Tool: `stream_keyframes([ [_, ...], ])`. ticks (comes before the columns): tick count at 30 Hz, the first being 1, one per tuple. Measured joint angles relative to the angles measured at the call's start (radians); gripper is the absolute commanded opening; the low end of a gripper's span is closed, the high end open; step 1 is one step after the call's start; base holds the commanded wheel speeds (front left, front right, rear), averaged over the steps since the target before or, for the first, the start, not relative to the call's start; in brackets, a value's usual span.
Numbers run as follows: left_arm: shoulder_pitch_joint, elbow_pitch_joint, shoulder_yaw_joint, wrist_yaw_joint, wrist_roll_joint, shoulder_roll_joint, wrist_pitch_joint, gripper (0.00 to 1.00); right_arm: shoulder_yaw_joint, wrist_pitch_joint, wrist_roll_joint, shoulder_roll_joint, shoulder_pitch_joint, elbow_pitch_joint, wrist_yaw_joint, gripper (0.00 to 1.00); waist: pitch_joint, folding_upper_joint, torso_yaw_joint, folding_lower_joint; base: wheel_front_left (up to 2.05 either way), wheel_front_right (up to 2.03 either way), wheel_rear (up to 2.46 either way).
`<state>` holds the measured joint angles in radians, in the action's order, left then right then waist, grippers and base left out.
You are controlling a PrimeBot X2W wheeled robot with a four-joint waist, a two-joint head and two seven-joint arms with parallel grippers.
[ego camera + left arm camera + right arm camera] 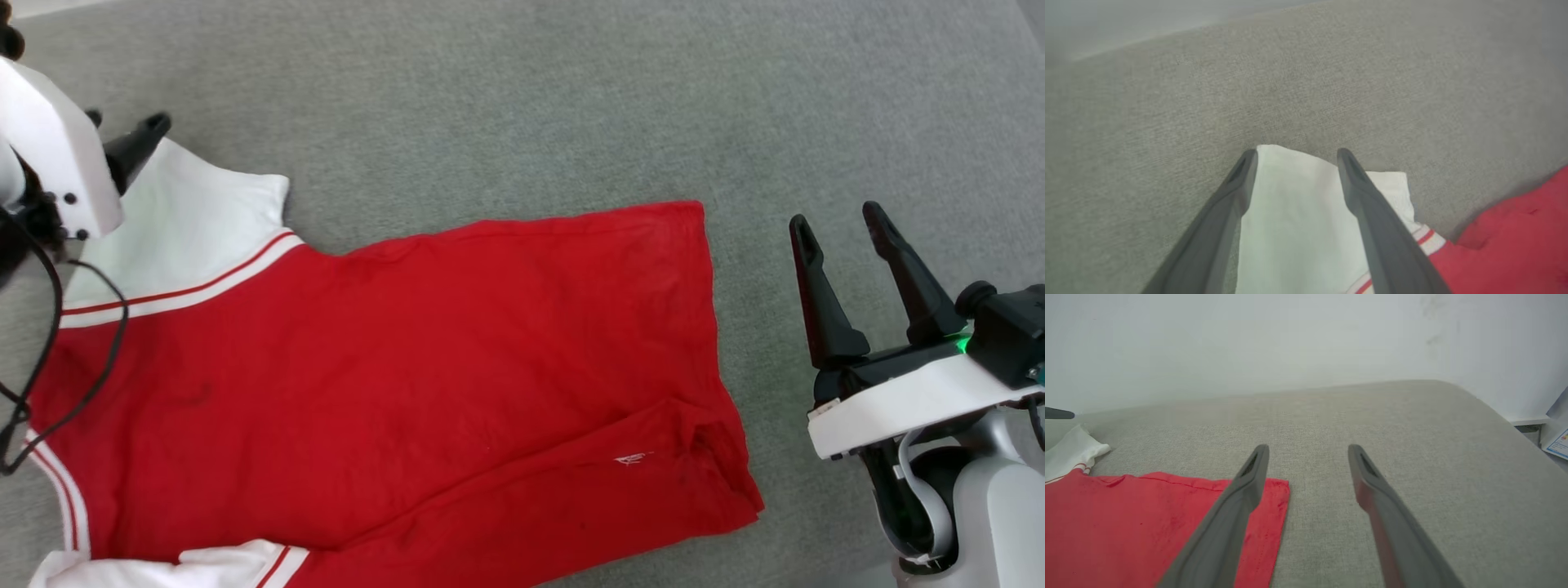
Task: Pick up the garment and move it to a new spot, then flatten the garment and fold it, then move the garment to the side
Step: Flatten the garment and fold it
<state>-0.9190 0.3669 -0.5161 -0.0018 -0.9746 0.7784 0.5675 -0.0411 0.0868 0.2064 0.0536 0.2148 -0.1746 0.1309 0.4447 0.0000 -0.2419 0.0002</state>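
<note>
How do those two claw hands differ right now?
The left gripper is above the white sleeve; the right gripper is above bare grey surface. The left is at the shoulder end of the garment; the right is beside its hem. Both stand open, empty.

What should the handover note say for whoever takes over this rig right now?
Left gripper: open, holding nothing, poised over the white sleeve; contact unclear.
Right gripper: open, empty, over the bare grey surface beside the hem.
Garment: spread out on the surface, with a crease near the hem's near corner.
Done: laid out, mostly flat.
Left: probably smooth the crease, then fold it and move it aside.
</note>
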Motion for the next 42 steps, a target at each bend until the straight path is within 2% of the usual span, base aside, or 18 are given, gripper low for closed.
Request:
stream_keyframes([
  [8, -0.033, 0.075, -0.049, 0.011, -0.036, 0.034, 0.223, 1.00, -0.018, -0.018, 0.050, -0.001, 0.000, 0.036, 0.000, 1.00, 0.050, 0.0000, -0.029, 0.0000, 0.00, 0.00, 0.00],
  [13, -0.040, 0.108, -0.057, 0.020, -0.063, 0.031, 0.291, 1.00, -0.033, -0.026, 0.068, -0.001, 0.005, 0.061, 0.000, 1.00, 0.062, 0.0000, -0.039, -0.0002, 0.00, 0.00, 0.00],
  [14, -0.042, 0.117, -0.056, 0.021, -0.075, 0.028, 0.301, 0.88, -0.035, -0.026, 0.069, -0.001, 0.007, 0.065, 0.000, 1.00, 0.063, 0.0000, -0.041, -0.0002, 0.00, 0.00, 0.00],
  [15, -0.042, 0.123, -0.055, 0.026, -0.081, 0.024, 0.303, 0.47, -0.037, -0.025, 0.072, -0.001, 0.010, 0.070, 0.000, 1.00, 0.063, 0.0000, -0.043, -0.0002, 0.00, 0.00, 0.00],
  [16, -0.042, 0.129, -0.053, 0.028, -0.082, 0.018, 0.300, 0.15, -0.039, -0.024, 0.077, -0.001, 0.013, 0.074, 0.000, 1.00, 0.062, 0.0000, -0.044, -0.0002, 0.00, 0.00, 0.00],
  [17, -0.042, 0.137, -0.052, 0.027, -0.083, 0.013, 0.290, 0.00, -0.040, -0.023, 0.080, -0.001, 0.014, 0.076, 0.000, 1.00, 0.061, 0.0000, -0.044, -0.0002, 0.00, 0.00, 0.00],
  [22, -0.034, 0.174, -0.054, 0.011, -0.072, -0.023, 0.219, 0.00, -0.036, 0.006, 0.105, -0.002, 0.026, 0.112, 0.000, 1.00, 0.040, 0.0000, -0.041, -0.0002, 0.00, 0.00, 0.00],
  [26, -0.030, 0.198, -0.053, -0.002, -0.058, -0.052, 0.148, 0.00, -0.040, 0.078, 0.129, -0.002, 0.058, 0.194, 0.000, 1.00, 0.008, 0.0000, -0.031, -0.0002, 0.00, 0.00, 0.00],
  [30, -0.031, 0.205, -0.050, -0.016, -0.048, -0.080, 0.078, 0.00, -0.016, 0.195, 0.136, 0.022, 0.111, 0.323, 0.000, 1.00, -0.027, 0.0000, -0.007, -0.0002, 0.00, 0.00, 0.00],
  [31, -0.040, 0.201, -0.050, -0.026, -0.037, -0.099, 0.039, 0.00, -0.019, 0.280, 0.142, 0.049, 0.175, 0.405, 0.000, 1.00, -0.046, 0.0000, 0.022, -0.0001, 0.00, 0.00, 0.00],
  [42, -0.067, 0.138, -0.075, -0.051, -0.004, -0.141, -0.014, 0.00, -0.085, 0.575, 0.188, 0.126, 0.382, 0.545, 0.000, 1.00, -0.070, 0.0000, 0.144, -0.0002, 0.00, 0.00, 0.00],
])
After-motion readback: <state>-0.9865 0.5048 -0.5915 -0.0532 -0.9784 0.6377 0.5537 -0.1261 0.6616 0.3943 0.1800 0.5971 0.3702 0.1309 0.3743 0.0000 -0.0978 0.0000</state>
